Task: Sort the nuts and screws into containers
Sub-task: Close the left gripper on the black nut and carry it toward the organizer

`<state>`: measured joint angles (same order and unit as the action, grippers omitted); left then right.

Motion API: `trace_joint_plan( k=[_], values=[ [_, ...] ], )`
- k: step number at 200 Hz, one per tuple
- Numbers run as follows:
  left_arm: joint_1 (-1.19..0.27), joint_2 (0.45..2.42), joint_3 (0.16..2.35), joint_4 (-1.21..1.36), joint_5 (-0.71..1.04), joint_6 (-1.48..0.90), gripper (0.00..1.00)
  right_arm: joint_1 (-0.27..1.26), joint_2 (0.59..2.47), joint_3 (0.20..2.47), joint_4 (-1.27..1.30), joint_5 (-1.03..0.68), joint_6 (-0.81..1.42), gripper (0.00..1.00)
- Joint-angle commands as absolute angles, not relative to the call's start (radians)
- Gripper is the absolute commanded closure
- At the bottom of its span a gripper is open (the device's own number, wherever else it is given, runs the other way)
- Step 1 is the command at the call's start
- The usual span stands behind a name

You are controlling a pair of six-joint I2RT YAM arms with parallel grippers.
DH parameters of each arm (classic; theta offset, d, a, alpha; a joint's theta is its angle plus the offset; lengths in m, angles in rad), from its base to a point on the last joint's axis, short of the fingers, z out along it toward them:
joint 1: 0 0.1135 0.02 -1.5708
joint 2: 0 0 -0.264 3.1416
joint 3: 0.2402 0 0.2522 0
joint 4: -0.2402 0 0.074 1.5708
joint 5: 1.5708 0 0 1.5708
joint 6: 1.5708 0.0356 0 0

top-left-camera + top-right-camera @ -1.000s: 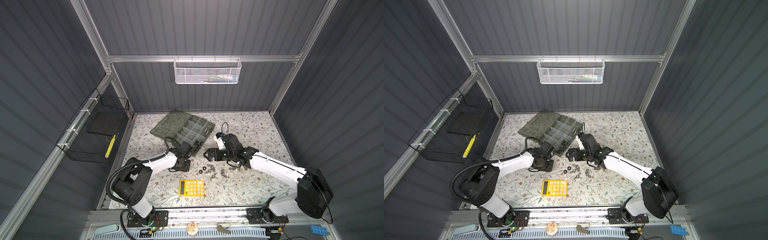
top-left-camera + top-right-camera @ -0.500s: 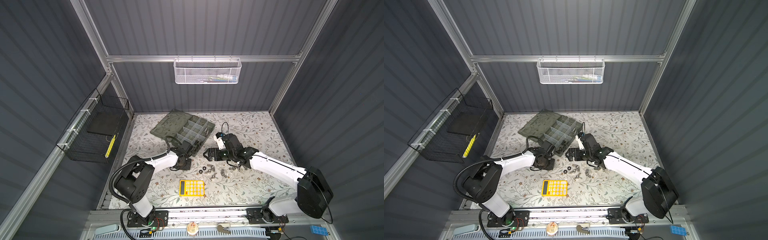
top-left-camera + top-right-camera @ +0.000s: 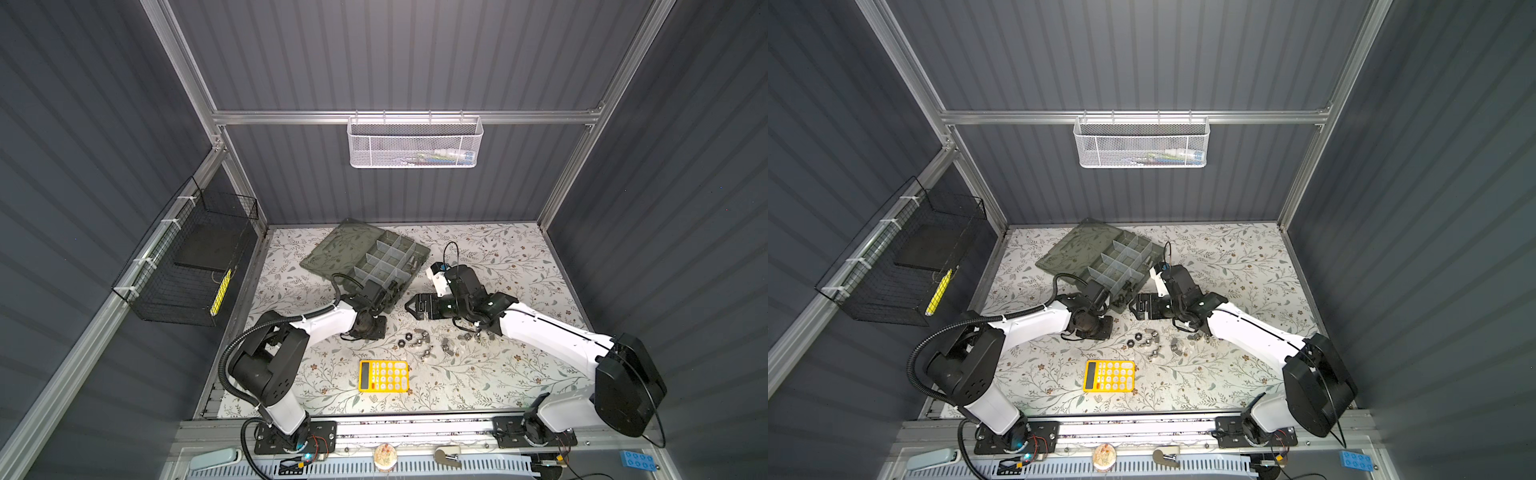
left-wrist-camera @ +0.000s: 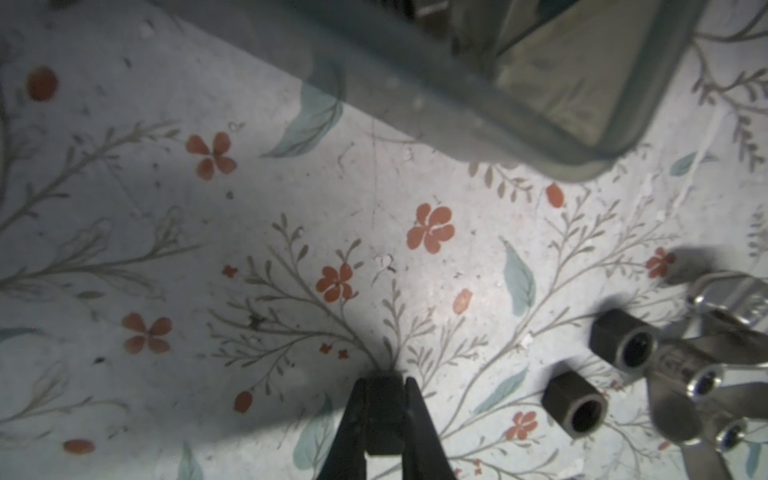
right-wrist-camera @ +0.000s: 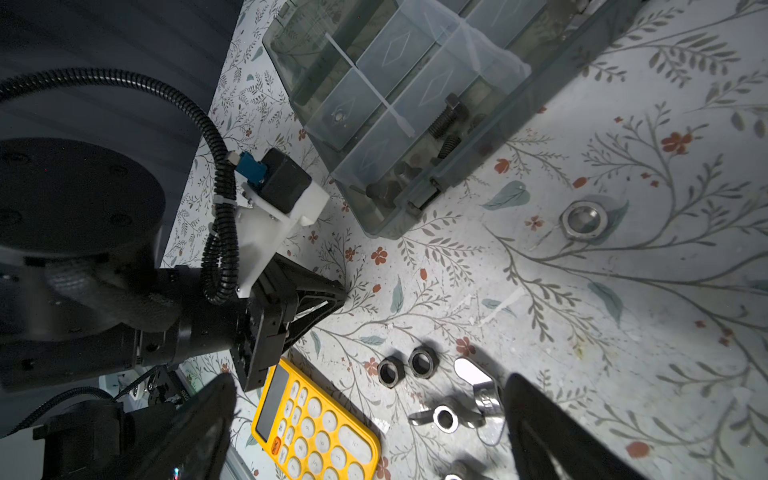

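Left claw (image 4: pixel 384 381) narrower now, black nut (image 4: pixel 384 415) between.

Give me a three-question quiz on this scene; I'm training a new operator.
1. True or false: the right gripper has its fingers spread open.
2. The left gripper pinches: A) a black nut, B) a coin, C) a pen.
3. In the right wrist view, how many loose black nuts lie on the table beside the calculator?
Key: 1 true; 2 A; 3 two.
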<state>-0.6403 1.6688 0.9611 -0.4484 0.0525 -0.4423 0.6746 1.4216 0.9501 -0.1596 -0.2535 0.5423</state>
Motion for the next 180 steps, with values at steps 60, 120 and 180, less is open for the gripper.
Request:
trace_joint_plan(
  k=[60,120,180],
  values=[
    [-0.497,1.646,1.134,-0.436,0.238,-0.504,0.92,0.663,1.385,1.009,-0.057,-0.282,0.578,0.01],
    [-0.392,1.711,1.248,-0.405,0.262,-0.524,0.92,0.657,1.428,1.054,-0.011,-0.297,0.612,0.01],
    [-0.370,1.801,1.292,-0.371,0.234,-0.522,0.92,0.655,1.457,1.059,0.018,-0.325,0.639,0.01]
  ],
)
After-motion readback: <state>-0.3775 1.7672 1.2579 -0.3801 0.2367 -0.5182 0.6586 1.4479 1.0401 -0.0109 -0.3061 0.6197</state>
